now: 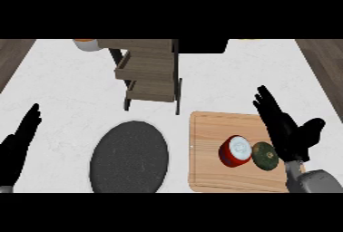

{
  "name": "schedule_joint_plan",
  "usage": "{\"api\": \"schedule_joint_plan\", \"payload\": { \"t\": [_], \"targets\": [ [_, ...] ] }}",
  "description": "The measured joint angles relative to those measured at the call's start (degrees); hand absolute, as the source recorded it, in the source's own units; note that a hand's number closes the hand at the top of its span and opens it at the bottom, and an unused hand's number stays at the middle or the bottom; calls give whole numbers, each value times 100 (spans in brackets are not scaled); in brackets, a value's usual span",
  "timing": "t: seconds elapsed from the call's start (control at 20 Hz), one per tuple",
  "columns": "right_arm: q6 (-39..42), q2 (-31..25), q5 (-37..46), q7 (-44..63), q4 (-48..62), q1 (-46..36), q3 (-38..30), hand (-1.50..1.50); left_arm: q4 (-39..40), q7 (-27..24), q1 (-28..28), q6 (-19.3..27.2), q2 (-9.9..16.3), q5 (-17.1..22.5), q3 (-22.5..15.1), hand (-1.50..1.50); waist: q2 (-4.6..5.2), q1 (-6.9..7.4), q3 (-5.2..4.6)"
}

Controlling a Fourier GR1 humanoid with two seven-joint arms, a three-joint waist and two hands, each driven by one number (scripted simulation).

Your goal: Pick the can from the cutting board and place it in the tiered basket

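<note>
The red can [235,150] stands upright on the cutting board [208,172] near its middle, touching a green fruit [265,156] partly hidden by the open-fingered right hand [289,131]. The left hand [20,136], fingers straight, is cut off at the counter's left edge.

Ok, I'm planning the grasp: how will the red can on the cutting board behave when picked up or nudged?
The can looks rigid and round, so it should keep its shape in the right hand. It seems to stand upright, so a nudge may slide it across the cutting board. The green fruit beside it could block that, or get bumped.
</note>
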Motion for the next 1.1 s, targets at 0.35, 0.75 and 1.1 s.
{"api": "schedule_joint_plan", "payload": {
  "t": [0.35, 0.75, 1.1],
  "targets": [
    [168, 12, 910, -825, -952, -177, 638, 150, -238, 199, -258, -297, -371, 547, -24, 0, 68, -70, 2],
    [-1904, 579, 2502, -964, -846, 672, 832, -150, -211, 605, -661, -516, -780, 967, -114, 0, 136, -64, 39],
    [-1845, -731, 4171, 416, -1670, 828, 1004, -150, -224, 681, -703, -564, -870, 1001, -105, 0, 113, -78, 16]
  ]
}}
